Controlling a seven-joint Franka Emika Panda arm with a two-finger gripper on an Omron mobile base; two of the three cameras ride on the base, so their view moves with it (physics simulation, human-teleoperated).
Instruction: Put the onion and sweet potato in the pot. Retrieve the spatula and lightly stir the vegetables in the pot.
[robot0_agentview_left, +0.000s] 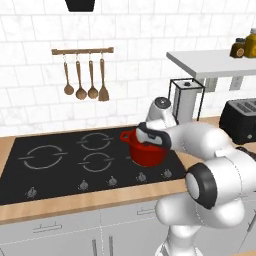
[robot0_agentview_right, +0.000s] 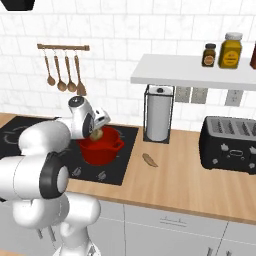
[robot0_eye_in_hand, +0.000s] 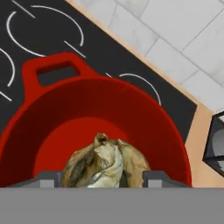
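Observation:
The red pot (robot0_agentview_left: 148, 155) (robot0_agentview_right: 101, 151) sits on the front right burner of the black cooktop (robot0_agentview_left: 50, 165). My gripper (robot0_agentview_right: 95, 133) (robot0_eye_in_hand: 103, 178) hangs just over the pot's mouth, shut on the onion (robot0_eye_in_hand: 104, 162) (robot0_agentview_right: 96, 134), a papery brown-and-pale bulb between the two finger tips. In the hand view the pot's inner wall (robot0_eye_in_hand: 70, 118) lies below the onion, with nothing else inside. The sweet potato (robot0_agentview_right: 149, 160) lies on the wooden counter right of the cooktop. The spatula (robot0_agentview_left: 103, 90) (robot0_agentview_right: 80, 88) hangs at the right end of the wall rail.
Three wooden spoons (robot0_agentview_left: 80, 91) hang beside the spatula. A paper towel holder (robot0_agentview_right: 158, 119) stands at the back of the counter, a black toaster (robot0_agentview_right: 231, 144) further right. A shelf (robot0_agentview_right: 195, 72) above carries jars. The cooktop knobs (robot0_agentview_left: 112, 180) line its front edge.

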